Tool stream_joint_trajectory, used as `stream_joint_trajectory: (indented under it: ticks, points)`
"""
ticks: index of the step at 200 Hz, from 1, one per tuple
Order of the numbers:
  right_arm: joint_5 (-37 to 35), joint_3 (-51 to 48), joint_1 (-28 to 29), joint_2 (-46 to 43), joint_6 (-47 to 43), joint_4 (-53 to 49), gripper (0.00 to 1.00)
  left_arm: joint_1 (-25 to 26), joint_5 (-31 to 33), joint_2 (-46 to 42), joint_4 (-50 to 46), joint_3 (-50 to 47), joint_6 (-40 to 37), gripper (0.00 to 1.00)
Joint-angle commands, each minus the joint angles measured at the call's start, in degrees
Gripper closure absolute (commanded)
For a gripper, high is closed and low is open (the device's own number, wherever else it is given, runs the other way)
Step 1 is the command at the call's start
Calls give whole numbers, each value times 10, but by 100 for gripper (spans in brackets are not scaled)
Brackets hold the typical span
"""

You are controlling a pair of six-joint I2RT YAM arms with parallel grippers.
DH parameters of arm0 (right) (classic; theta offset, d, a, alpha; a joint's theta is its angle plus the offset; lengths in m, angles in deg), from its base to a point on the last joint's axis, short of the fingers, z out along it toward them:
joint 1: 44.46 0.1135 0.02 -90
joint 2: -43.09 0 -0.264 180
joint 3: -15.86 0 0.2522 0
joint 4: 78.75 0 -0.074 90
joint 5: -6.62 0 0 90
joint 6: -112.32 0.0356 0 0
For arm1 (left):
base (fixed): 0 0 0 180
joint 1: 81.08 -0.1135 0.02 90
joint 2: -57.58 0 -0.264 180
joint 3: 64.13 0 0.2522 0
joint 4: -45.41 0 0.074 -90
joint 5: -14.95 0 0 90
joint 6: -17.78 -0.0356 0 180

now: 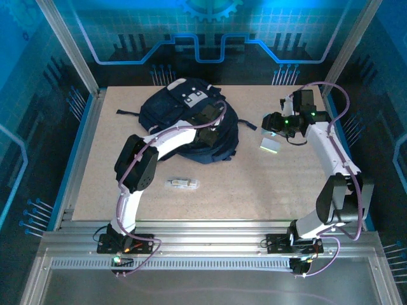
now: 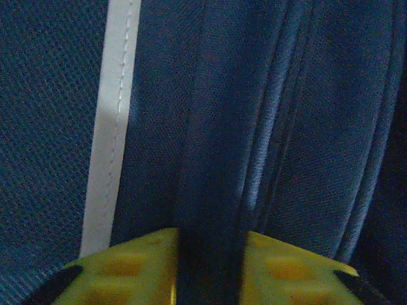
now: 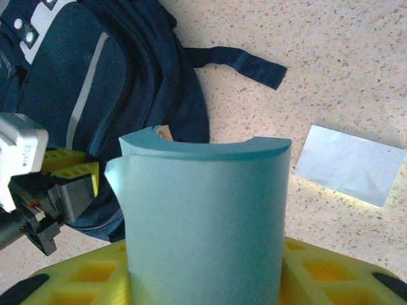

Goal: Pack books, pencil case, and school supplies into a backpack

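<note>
Speckled beige tabletop point(image 1: 254, 190): left gripper point(image 2: 210, 260) pinches a fold of the dark navy fabric backpack point(image 2: 305, 127) between its fingers, seemingly to open it, while right gripper point(image 3: 203, 279) clamps a bowed pale-blue square pad point(image 3: 203, 203) between its own, awaiting insertion.

**White links, black joints, purple cables**

The left arm point(image 1: 137, 168) and right arm point(image 1: 331, 159) have white links, bulky black joint housings and looping purple cables. Small green lights glow on the right wrist. The fingers point(image 2: 127, 270) are yellow plastic with moulded square recesses and black outer corners.
</note>
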Motion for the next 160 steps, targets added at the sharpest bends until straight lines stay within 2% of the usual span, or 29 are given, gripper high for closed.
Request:
stream_joint_trajectory:
  ticks: [1, 43, 114, 160]
  points:
    - [22, -1, -9, -20, 5, 3, 53, -14, -9, -6, -28, 16, 4, 100]
    - [39, 4, 24, 5, 30, 35, 53, -15, -69, -57, -74, 42, 23, 100]
    - [47, 59, 120, 99, 76, 89, 53, -52, -100, -126, -95, 66, 71, 100]
    - [49, 152, 189, 219, 113, 111, 53, -76, -128, -128, -80, 70, 105, 100]
